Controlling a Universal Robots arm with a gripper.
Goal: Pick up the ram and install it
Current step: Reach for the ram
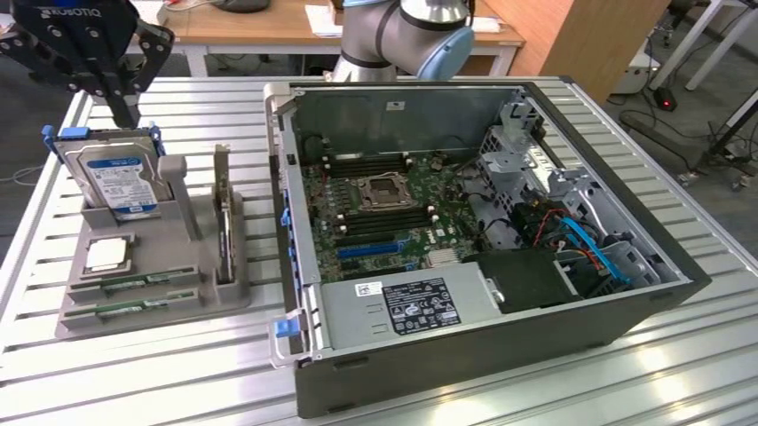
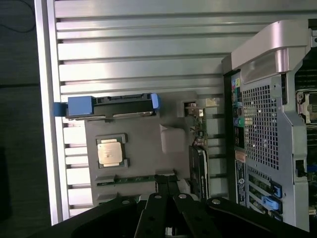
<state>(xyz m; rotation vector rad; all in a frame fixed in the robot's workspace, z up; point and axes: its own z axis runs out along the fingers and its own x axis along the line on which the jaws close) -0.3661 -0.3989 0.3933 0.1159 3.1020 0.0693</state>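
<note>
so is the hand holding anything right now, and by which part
Nothing is held. The hand is shut with nothing between its fingers, above the grey tray, and the ram lies in the tray, untouched.

High exterior, overhead wrist; both see tray (image 1: 219, 300) (image 2: 148, 153).
</note>
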